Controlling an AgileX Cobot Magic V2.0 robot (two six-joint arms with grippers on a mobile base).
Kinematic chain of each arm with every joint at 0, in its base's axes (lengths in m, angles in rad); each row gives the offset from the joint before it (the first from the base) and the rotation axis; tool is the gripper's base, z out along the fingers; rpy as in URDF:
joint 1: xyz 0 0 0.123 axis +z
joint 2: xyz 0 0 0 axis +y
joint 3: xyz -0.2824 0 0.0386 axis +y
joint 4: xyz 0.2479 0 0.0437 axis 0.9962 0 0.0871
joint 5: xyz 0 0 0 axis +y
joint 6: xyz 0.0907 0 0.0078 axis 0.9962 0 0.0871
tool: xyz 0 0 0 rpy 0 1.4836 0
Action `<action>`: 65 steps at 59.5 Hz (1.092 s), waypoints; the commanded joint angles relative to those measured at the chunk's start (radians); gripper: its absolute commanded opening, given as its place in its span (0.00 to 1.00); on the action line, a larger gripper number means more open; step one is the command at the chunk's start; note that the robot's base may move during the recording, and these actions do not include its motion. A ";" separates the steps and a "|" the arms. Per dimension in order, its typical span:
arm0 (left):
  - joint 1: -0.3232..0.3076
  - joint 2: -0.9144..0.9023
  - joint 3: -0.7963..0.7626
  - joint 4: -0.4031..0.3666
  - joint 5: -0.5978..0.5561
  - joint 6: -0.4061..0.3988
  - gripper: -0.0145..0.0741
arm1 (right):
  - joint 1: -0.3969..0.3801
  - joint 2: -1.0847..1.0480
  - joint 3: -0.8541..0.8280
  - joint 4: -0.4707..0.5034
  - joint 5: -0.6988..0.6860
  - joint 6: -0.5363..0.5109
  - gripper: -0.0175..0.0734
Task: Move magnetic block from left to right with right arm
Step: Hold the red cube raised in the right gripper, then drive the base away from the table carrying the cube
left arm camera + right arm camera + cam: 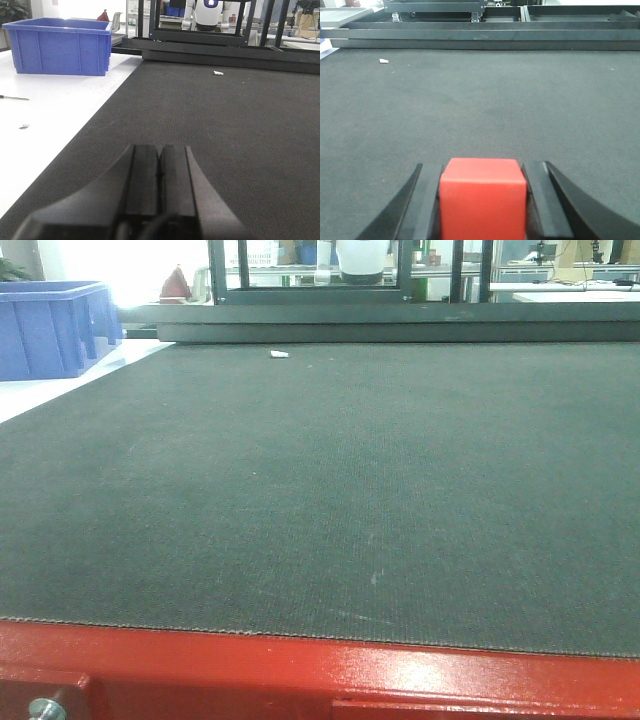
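In the right wrist view the red magnetic block (483, 200) fills the space between the two black fingers, and my right gripper (483, 172) is shut on it, both pads pressed to its sides over the dark mat (485, 100). My left gripper (160, 152) is shut, its pads pressed together with nothing between them, low over the mat's left part. Neither gripper nor the block shows in the front view, which holds mostly the mat (330, 490).
A blue plastic bin (60, 45) stands on the white table (45, 120) left of the mat. A small white scrap (218, 73) lies near the mat's far edge. Black frames (485, 35) run along the back. A red metal edge (300, 670) borders the mat's front.
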 commanded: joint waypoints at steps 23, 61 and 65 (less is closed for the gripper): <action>-0.002 -0.013 0.010 0.000 -0.089 -0.004 0.03 | -0.001 0.014 -0.024 -0.010 -0.094 -0.009 0.43; -0.002 -0.013 0.010 0.000 -0.089 -0.004 0.03 | -0.001 0.014 -0.024 -0.010 -0.094 -0.009 0.43; -0.002 -0.013 0.010 0.000 -0.089 -0.004 0.03 | -0.001 0.014 -0.024 -0.010 -0.094 -0.009 0.43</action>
